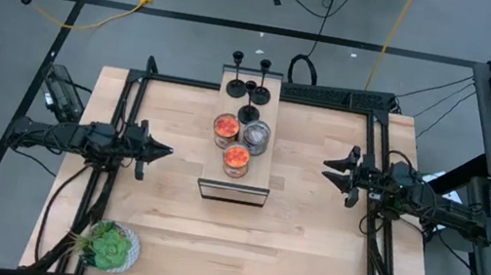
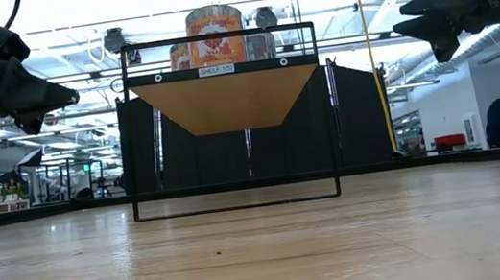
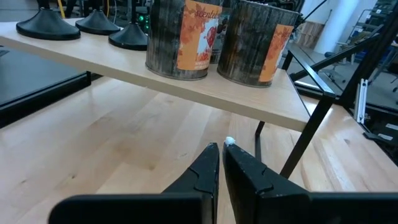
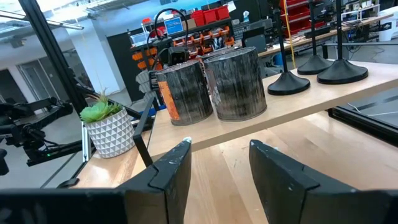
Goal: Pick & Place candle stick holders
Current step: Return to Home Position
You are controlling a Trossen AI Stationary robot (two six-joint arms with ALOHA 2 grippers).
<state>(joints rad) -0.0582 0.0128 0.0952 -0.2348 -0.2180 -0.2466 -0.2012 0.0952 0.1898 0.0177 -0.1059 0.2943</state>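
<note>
A light wooden table [image 1: 287, 248], seen from above, carries at its middle a small shelf [image 1: 255, 187] with a pale wooden top on a black metal frame. The small black candlestick holders [image 1: 248, 113], round flat bases with thin upright stems, stand clustered at the shelf's far end. One stands nearest three round scented candle tins [image 1: 236, 159], which fill the shelf's middle and near end. A green potted plant [image 1: 110, 246] in a white patterned pot sits at the table's near left corner.

My left claw [image 1: 164, 152] hovers near the shelf's left edge, fingers pressed together on nothing, tips aimed at the shelf. My right claw [image 1: 328, 168] hovers near the shelf's right edge, fingers spread apart and empty, also facing the shelf. Neither touches it.

I judge the placing done, with only my drawing back left to do. The risk lies in my height, since both claws hang about level with the shelf top. If either arm swings inward rather than back, a fingertip could strike the frame or a tin. That jolt could topple the tall thin-stemmed holders, which stand close enough to knock one another over. My spread right fingers could also hook the frame.
</note>
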